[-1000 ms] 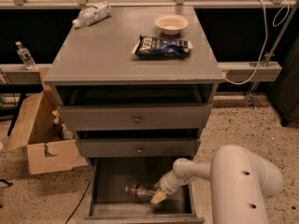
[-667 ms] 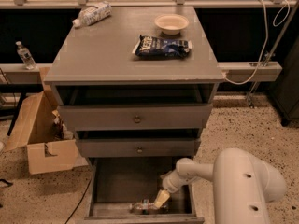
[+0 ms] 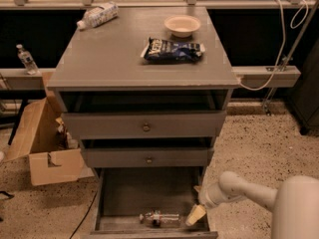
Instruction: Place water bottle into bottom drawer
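The water bottle (image 3: 160, 218), clear with a red-and-blue band, lies on its side on the floor of the open bottom drawer (image 3: 124, 190), near its front edge. My gripper (image 3: 196, 215) hangs over the drawer's right front corner, just right of the bottle and apart from it. Its pale fingers point down and left.
A bottle with a large white-and-blue label (image 3: 98, 15), a dark snack bag (image 3: 172, 50) and a small bowl (image 3: 182, 25) sit on the cabinet top. Two upper drawers with brass knobs (image 3: 146, 127) stand slightly open. An open cardboard box (image 3: 42, 143) is on the floor at left. A small upright bottle (image 3: 26, 59) stands far left.
The bottle was in my gripper in the middle of the drawer; it now lies free near the drawer's front. My gripper has drawn back to the right.
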`<state>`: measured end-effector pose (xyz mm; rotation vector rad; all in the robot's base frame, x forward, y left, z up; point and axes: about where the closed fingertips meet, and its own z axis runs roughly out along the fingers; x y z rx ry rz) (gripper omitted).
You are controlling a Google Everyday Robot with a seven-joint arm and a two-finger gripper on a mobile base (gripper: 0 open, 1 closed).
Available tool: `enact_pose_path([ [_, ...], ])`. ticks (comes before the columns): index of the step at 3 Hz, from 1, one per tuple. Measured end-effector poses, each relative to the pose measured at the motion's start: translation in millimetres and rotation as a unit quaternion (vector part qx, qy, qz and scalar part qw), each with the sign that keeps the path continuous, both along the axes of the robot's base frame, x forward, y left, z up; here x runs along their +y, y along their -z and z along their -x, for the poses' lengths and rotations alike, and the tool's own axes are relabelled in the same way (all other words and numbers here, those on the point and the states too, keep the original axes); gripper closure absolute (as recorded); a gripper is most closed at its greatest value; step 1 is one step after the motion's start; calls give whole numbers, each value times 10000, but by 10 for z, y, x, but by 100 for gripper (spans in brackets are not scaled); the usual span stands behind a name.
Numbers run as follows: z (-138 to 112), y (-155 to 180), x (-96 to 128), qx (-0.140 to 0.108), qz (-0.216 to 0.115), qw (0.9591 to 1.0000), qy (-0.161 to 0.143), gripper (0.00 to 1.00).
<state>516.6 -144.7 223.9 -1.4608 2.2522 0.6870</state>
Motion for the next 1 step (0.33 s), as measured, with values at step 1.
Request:
enact_pose_path([
  [1,198,-293,-463,-195,-197,9994,183,0],
])
